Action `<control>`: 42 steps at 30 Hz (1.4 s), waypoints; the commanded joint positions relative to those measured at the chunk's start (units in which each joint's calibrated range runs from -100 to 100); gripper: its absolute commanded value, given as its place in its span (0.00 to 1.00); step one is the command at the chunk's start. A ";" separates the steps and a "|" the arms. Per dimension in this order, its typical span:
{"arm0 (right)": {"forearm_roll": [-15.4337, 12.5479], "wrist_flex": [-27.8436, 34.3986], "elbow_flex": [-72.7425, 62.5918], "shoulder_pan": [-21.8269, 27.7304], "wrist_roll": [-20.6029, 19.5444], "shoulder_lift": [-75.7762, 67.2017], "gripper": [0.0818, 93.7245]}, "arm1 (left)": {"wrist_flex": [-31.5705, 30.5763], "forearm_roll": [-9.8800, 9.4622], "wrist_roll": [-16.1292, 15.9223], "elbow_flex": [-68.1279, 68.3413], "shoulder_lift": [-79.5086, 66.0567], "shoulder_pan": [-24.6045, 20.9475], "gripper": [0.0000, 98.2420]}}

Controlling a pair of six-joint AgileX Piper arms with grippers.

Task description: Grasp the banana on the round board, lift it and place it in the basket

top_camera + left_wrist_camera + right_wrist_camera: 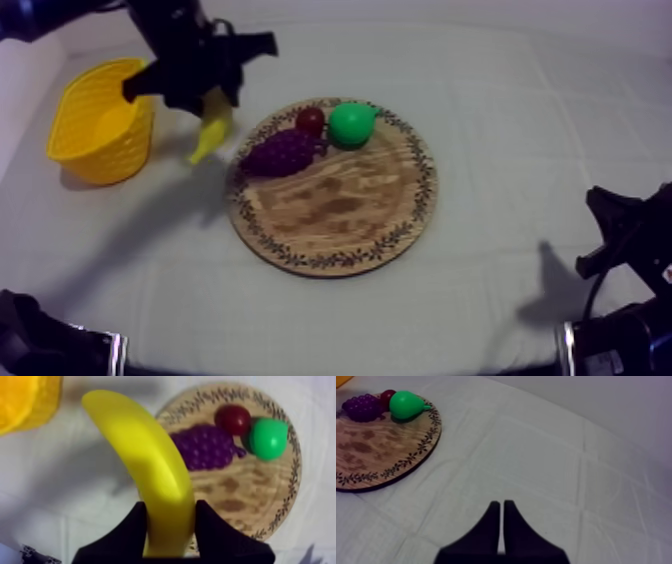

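My left gripper (213,108) is shut on the yellow banana (212,128) and holds it in the air between the yellow basket (100,122) and the round wooden board (334,188). In the left wrist view the banana (150,471) stands between my black fingers (125,531), over the cloth beside the board (250,501), with the basket (25,398) off to one side. My right gripper (502,508) lies shut as a narrow wedge over bare cloth, away from the board (381,451); the right arm (625,240) rests at the table's right edge.
On the board's far side lie a purple bunch of grapes (282,152), a small red fruit (310,121) and a green pear (351,124). The basket stands at the far left of the table. Bare cloth stretches across the right half.
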 commanded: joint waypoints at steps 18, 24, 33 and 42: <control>-0.02 -0.01 -0.03 0.00 -0.21 -0.04 0.00 | -0.50 -3.89 -3.99 -0.19 -2.82 -19.64 0.38; -0.02 -0.01 -0.03 0.00 -0.21 -0.04 0.00 | -3.84 -4.15 -4.72 0.82 1.53 -22.66 0.38; -0.02 -0.01 -0.03 0.00 -0.21 -0.04 0.00 | -7.76 -4.01 -5.12 -0.20 8.94 -25.28 0.38; -0.02 -0.01 -0.03 0.00 -0.21 -0.04 0.00 | -11.65 -2.73 -6.72 -4.94 16.75 -27.65 0.38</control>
